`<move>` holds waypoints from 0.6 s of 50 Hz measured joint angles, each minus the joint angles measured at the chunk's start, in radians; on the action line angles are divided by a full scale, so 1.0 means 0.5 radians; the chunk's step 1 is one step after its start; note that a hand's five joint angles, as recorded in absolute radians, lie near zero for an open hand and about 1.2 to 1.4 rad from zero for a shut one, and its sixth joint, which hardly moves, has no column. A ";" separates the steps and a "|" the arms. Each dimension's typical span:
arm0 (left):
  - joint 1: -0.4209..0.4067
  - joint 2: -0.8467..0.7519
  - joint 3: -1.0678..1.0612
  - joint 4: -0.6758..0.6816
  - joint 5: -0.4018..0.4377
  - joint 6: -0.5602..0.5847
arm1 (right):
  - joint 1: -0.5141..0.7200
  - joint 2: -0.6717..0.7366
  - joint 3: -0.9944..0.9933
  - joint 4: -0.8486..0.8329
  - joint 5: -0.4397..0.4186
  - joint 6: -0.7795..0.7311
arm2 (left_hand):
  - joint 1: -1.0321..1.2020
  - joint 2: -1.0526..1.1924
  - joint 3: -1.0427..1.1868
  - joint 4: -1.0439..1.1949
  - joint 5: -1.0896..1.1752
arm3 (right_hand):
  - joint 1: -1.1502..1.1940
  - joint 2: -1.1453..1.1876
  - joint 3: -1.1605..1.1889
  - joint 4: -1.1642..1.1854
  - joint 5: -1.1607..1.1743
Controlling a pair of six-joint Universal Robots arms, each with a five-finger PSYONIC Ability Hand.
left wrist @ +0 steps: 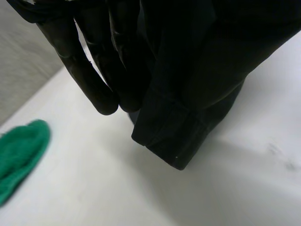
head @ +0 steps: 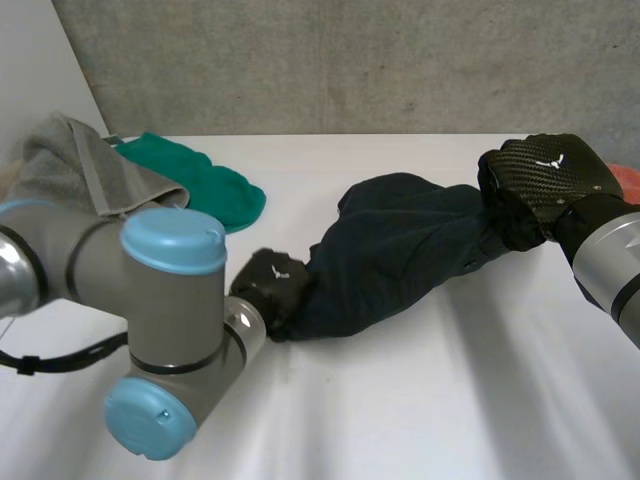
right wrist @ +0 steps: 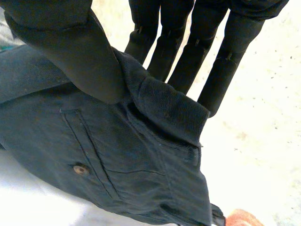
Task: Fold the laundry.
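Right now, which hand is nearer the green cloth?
Left. The left hand grips one end of the dark garment, a short gap from the green cloth. The right hand pinches the opposite end, the garment's whole length farther away.

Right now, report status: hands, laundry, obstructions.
Left hand pinches dark trousers at hem end. Right hand pinches waistband end. Green cloth, grey towel lie apart, not in the way.

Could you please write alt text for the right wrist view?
The right hand pinches the waistband of dark trousers between thumb and fingers, over a white table. A buttoned pocket faces the camera.
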 measured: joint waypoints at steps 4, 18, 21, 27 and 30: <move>0.052 0.207 0.003 -0.042 -0.025 -0.059 | -0.034 0.041 -0.058 0.060 0.003 -0.131 | 0.000 0.000 0.000 0.000 0.000 | 0.000 0.000 0.000 0.000 0.000; 0.341 1.261 0.355 -0.328 0.094 -0.095 | -0.126 0.090 -0.718 0.673 -0.071 -0.419 | 0.000 0.005 0.006 0.001 0.000 | 0.013 0.000 0.011 0.001 0.000; 0.375 1.152 0.518 -0.421 0.108 -0.090 | -0.107 0.196 -0.889 0.835 -0.078 -0.418 | 0.000 0.005 0.006 0.001 0.000 | 0.013 0.000 0.011 0.001 0.000; 0.399 0.688 0.768 -0.539 0.115 -0.039 | 0.005 0.494 -1.075 0.923 -0.054 -0.434 | 0.000 0.005 0.006 0.001 0.000 | 0.013 0.000 0.011 0.001 0.003; 0.405 0.478 0.864 -0.558 0.120 -0.005 | 0.053 0.635 -1.139 0.888 -0.026 -0.440 | 0.000 0.005 0.006 0.001 0.000 | 0.013 0.000 0.011 0.001 0.007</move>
